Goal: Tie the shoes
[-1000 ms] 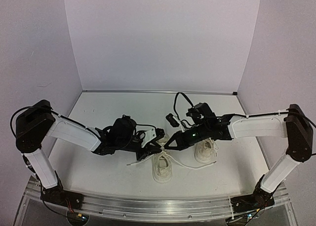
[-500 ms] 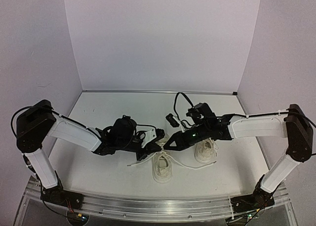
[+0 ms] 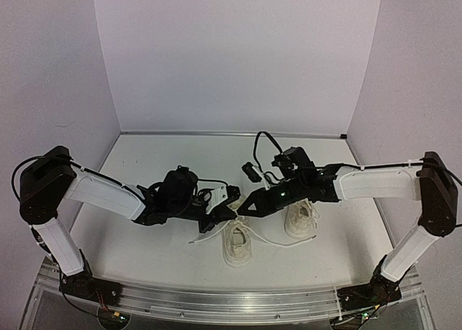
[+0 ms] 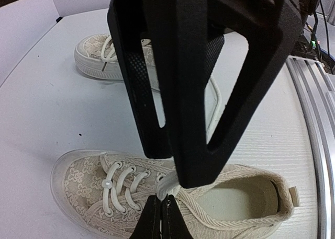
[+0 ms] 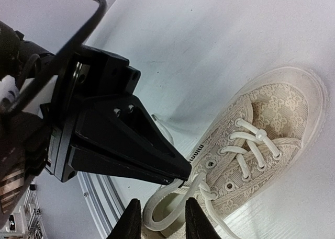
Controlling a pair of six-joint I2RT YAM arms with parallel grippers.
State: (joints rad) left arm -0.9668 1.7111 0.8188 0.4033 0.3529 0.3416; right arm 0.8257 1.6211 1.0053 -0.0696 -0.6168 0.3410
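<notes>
Two cream, lace-patterned low-top sneakers stand upright on their soles, side by side but apart, on the desk (image 3: 144,250). Left shoe (image 3: 237,245): white laces (image 4: 118,179) threaded but untied, with loose ends trailing on both sides. Right shoe (image 3: 301,220): laced, sits slightly farther back.

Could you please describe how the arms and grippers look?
The left arm and right arm have white links between black joints, with black cables looping alongside. A green light glows near the right wrist. The left gripper and right gripper have black tapered fingers; the right's have triangular cut-outs.
</notes>
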